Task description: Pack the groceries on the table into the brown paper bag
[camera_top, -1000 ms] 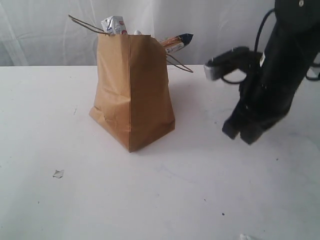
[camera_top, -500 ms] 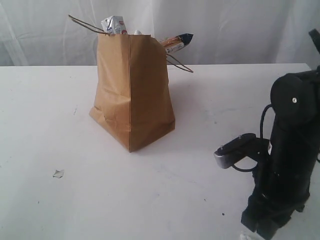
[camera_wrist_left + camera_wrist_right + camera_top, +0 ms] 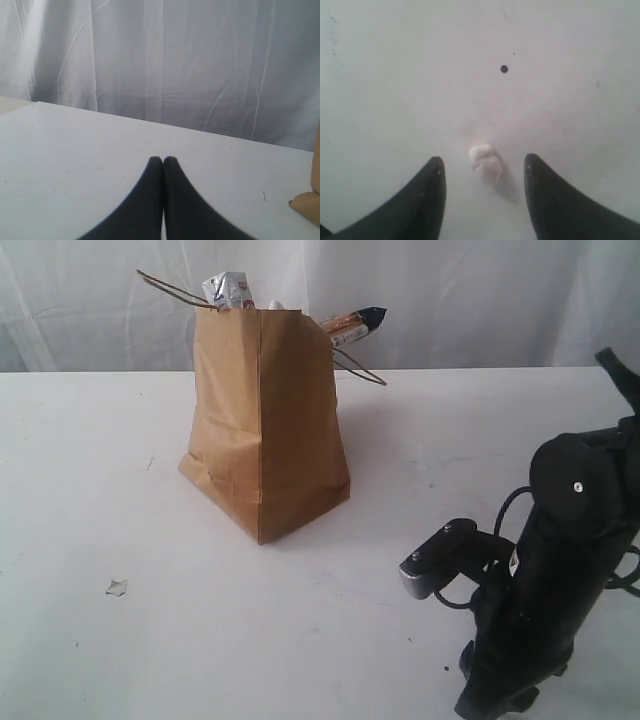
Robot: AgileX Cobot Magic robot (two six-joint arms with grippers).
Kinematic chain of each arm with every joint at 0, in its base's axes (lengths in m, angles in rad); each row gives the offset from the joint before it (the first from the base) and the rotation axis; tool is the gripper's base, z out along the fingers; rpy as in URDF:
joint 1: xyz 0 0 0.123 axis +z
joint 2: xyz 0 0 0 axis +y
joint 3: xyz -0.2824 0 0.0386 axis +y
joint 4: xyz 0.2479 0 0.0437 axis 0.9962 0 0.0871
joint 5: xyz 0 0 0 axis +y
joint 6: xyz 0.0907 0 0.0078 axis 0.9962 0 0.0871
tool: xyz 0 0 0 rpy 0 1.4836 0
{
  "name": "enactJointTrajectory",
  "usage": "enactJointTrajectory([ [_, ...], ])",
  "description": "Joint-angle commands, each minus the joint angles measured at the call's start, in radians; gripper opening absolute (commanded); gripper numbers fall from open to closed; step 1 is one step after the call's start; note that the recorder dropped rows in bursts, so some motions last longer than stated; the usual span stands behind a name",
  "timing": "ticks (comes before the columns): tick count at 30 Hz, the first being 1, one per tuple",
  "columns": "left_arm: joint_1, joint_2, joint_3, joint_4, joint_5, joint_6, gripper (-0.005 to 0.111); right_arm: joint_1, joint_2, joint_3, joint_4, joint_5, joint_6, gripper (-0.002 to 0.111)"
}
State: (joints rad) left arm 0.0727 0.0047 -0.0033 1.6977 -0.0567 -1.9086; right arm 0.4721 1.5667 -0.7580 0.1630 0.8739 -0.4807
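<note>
The right gripper (image 3: 484, 158) hangs low over the desk (image 3: 395, 75) with its jaws parted and holding nothing; a small white lump (image 3: 486, 164) lies between its tips, touching neither. The left gripper (image 3: 163, 159) is pressed closed and empty. The brown paper bag (image 3: 265, 430) stands upright mid-desk (a silver foil packet and the spaghetti pack (image 3: 355, 323) poke out of its top).

Black right arm (image 3: 560, 570) bears a pale screw (image 3: 577, 486), grey-faced camera (image 3: 432, 562) and tapered right tool (image 3: 484, 159).
</note>
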Motion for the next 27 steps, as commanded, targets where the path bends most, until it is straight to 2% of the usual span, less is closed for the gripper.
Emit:
enactJointTrajectory([
  [1, -0.005, -0.005, 0.003, 0.021, -0.002, -0.001, 0.000, 0.016, -0.004, 0.029, 0.012, -0.050, -0.019, 0.046],
  [7, -0.005, -0.005, 0.003, 0.021, -0.002, -0.001, 0.000, 0.016, -0.002, 0.072, 0.012, -0.087, -0.039, 0.038],
  [15, -0.005, -0.005, 0.003, 0.021, -0.002, -0.001, 0.000, 0.016, 0.044, 0.085, 0.012, -0.118, -0.039, 0.036],
  [22, -0.005, -0.005, 0.003, 0.021, -0.002, 0.001, 0.000, 0.016, 0.047, 0.075, 0.012, -0.109, -0.018, 0.003],
  [27, -0.005, -0.005, 0.003, 0.021, -0.002, 0.002, 0.000, 0.016, 0.044, -0.010, 0.012, 0.039, -0.004, 0.000],
])
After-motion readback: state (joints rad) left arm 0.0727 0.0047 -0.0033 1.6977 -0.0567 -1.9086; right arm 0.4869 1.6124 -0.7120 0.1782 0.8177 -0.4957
